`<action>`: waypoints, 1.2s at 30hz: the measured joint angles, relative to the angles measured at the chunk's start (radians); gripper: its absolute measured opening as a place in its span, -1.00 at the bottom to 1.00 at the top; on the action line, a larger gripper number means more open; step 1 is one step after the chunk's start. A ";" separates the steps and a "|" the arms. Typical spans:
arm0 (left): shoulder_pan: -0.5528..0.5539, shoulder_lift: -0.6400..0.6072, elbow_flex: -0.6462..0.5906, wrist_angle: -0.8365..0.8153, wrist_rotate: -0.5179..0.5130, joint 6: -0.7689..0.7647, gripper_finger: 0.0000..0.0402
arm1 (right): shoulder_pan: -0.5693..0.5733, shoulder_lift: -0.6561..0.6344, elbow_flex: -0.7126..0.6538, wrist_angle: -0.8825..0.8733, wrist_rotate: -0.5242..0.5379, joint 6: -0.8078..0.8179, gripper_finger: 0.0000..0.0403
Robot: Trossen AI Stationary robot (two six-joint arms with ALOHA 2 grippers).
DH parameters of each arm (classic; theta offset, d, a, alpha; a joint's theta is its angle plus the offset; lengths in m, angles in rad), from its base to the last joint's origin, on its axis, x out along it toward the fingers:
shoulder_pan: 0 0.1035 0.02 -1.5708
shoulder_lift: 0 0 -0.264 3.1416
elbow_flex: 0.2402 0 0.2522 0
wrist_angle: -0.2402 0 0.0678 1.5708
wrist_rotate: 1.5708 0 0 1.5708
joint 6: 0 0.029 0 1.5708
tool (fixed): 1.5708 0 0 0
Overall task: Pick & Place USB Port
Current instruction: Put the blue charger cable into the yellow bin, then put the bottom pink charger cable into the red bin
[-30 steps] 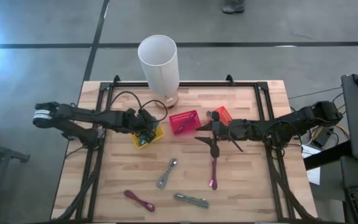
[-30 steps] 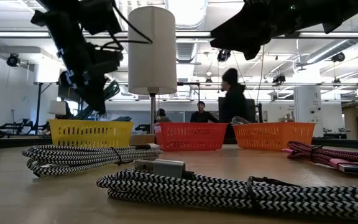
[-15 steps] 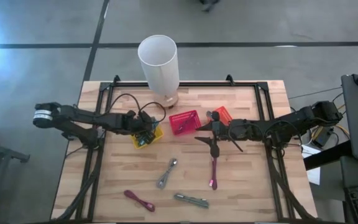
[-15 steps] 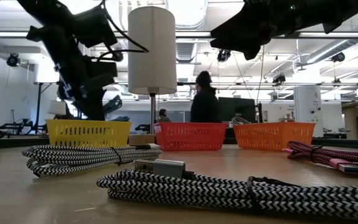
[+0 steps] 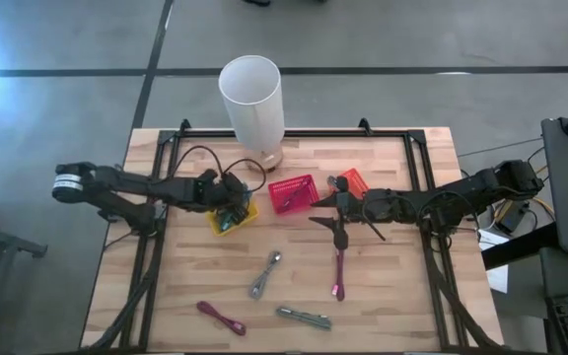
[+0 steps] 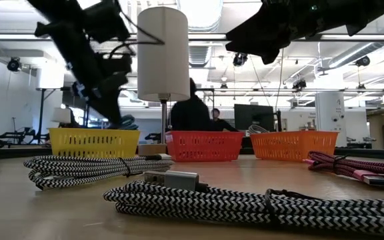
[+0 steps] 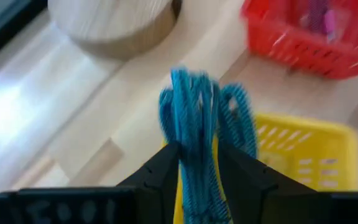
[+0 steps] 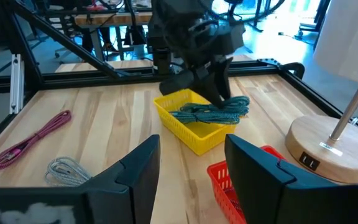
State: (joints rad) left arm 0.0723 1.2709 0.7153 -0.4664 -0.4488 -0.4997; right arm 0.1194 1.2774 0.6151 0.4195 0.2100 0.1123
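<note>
teal cable [image 8: 211, 111] | yellow basket [image 8: 194, 127] | red basket [image 5: 293, 193] | orange basket [image 6: 293, 145] | black-white zigzag cable [image 6: 245, 201]

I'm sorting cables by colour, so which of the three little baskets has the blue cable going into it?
The yellow basket, at the left end of the row, beside the red basket. The teal-blue cable lies across its rim under the left tool; the orange basket sits farthest away.

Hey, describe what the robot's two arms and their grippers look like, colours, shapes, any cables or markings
Both arms are dark, nearly black, built from slim jointed segments. The left arm has a pale silver-grey band at its outer joint, and a thin black cable loops above its wrist. The left gripper and the right gripper each end in two broad, matte black, wedge-shaped fingers. No lettering or markings are legible.
</note>
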 joint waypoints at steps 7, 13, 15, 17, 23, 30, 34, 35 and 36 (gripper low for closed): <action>0.000 -0.002 0.102 0.004 0.071 0.031 -0.43 | 0.000 0.000 0.000 -0.005 0.000 0.000 -0.12; -0.011 -0.002 0.113 0.095 0.301 0.029 -0.44 | 0.000 0.000 0.000 -0.024 0.000 0.003 -0.12; -0.024 -0.002 0.099 0.158 0.357 0.028 -0.44 | 0.000 0.000 0.000 -0.023 0.000 0.009 -0.12; -0.041 -0.002 0.085 0.214 0.390 0.020 -0.44 | 0.000 0.000 0.000 -0.023 0.000 0.011 -0.12; -0.102 -0.002 0.079 0.278 0.440 -0.034 -0.44 | 0.000 0.000 0.000 -0.023 0.000 0.010 -0.12; -0.176 -0.002 0.078 0.316 0.440 -0.061 -0.44 | 0.000 0.000 0.000 -0.021 0.000 0.008 -0.12; -0.204 0.005 0.079 0.362 0.439 -0.062 -0.44 | 0.000 0.000 0.000 -0.021 0.000 0.006 -0.12; -0.211 0.010 0.080 0.366 0.439 -0.064 -0.44 | 0.000 0.000 0.000 -0.021 0.000 0.000 -0.12; -0.217 0.018 0.082 0.373 0.439 -0.070 -0.44 | 0.000 0.000 0.000 -0.021 0.000 -0.009 -0.12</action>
State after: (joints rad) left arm -0.1449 1.2892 0.7970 -0.0935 -0.0096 -0.5699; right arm 0.1192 1.2774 0.6151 0.3988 0.2096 0.1035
